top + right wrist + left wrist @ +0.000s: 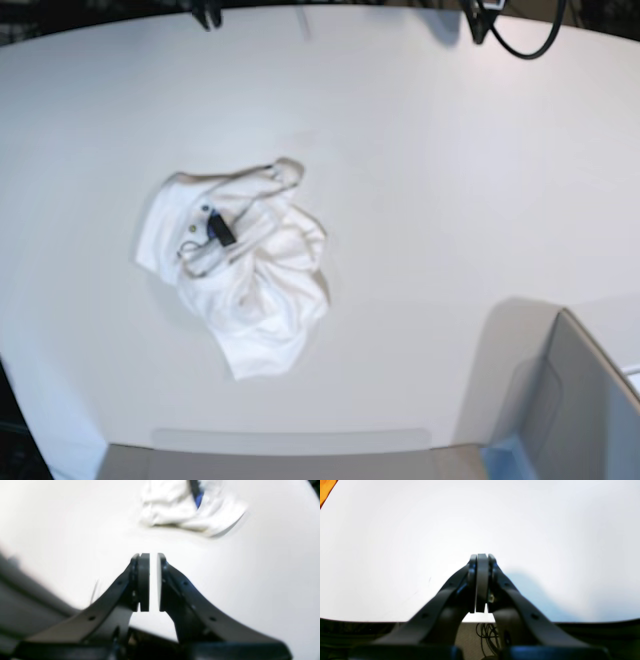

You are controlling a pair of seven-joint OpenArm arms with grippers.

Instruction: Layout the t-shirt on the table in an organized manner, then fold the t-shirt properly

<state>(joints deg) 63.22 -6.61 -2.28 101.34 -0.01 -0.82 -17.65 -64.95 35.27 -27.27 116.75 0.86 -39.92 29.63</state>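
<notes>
The t-shirt (240, 280) lies crumpled in a white heap on the table (420, 180), left of centre, with its black neck tag (221, 230) showing on top. In the right wrist view the t-shirt (175, 507) is ahead of my right gripper (153, 555) and well apart from it. That gripper's jaws stand a narrow gap apart with nothing between them. My left gripper (482, 555) is shut and empty, hanging over bare table (545, 530) near its edge. No cloth shows in the left wrist view.
A grey box (575, 400) stands at the table's near right corner. Both arms reach in only at the far edge, where a black cable (525, 45) hangs. An orange patch (326, 488) sits at the left wrist view's top-left corner. Cables (490, 635) hang below the table edge.
</notes>
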